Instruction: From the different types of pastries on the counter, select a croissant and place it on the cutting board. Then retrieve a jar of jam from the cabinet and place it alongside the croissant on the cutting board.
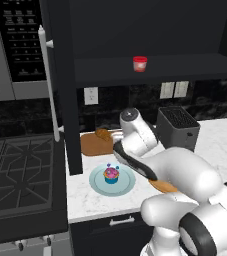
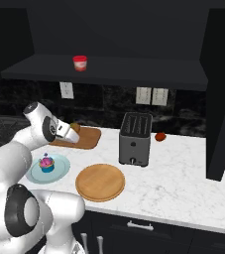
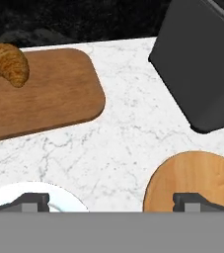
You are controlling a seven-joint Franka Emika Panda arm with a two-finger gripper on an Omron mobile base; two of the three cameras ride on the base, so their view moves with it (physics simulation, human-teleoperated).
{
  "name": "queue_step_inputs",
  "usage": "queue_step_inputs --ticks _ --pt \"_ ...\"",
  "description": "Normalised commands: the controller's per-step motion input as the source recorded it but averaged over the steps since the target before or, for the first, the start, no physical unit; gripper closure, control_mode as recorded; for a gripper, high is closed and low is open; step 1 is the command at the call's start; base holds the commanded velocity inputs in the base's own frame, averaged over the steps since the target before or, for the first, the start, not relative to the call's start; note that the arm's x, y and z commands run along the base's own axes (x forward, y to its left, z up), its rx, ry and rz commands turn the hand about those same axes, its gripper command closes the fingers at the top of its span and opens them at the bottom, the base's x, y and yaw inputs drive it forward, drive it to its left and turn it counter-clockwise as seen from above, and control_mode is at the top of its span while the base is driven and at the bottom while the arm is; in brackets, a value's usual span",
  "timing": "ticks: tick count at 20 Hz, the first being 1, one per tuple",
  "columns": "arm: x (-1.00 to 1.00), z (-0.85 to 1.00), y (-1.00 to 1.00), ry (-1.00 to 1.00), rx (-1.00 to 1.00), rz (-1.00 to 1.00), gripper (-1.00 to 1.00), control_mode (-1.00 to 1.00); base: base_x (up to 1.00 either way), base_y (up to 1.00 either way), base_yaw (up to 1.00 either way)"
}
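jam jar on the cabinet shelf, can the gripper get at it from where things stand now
Probably yes. The jam jar stands alone at the front of the open shelf, with nothing before it. The gripper is open and empty, low over the counter, so it must rise well above the toaster first.

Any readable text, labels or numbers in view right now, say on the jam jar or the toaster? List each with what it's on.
None can be read.
jam jar: whitish with a red lid, no legible label.
toaster: plain grey front, no brand visible.
Oven panel: faint rows of marks, too small and blurred to read.
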Motion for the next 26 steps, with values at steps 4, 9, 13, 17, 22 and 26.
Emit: queue_step_inputs --ticks 4,9,13,17,22,26 --pt "-0.07 0.58 -0.05 -0.21 0.01 -0.12 -1.00 -1.00 0.00 0.00 0.00" --pt "0.00 0.19 -0.01 -0.03 0.02 0.00 -1.00 -1.00 0.00 0.00 0.00" --pt "-0.03 1.00 -0.21 0.06 0.12 0.00 -1.00 -1.00 0.00 0.00 0.00" --pt "-0.10 1.00 -0.16 0.01 0.01 0.00 -1.00 -1.00 0.00 0.00 0.00" --pt "-0.15 1.00 -0.05 0.01 0.00 0.00 -1.00 -1.00 0.00 0.00 0.00" --pt "-0.19 1.00 0.00 0.00 0.00 0.00 -1.00 -1.00 0.00 0.00 0.00"
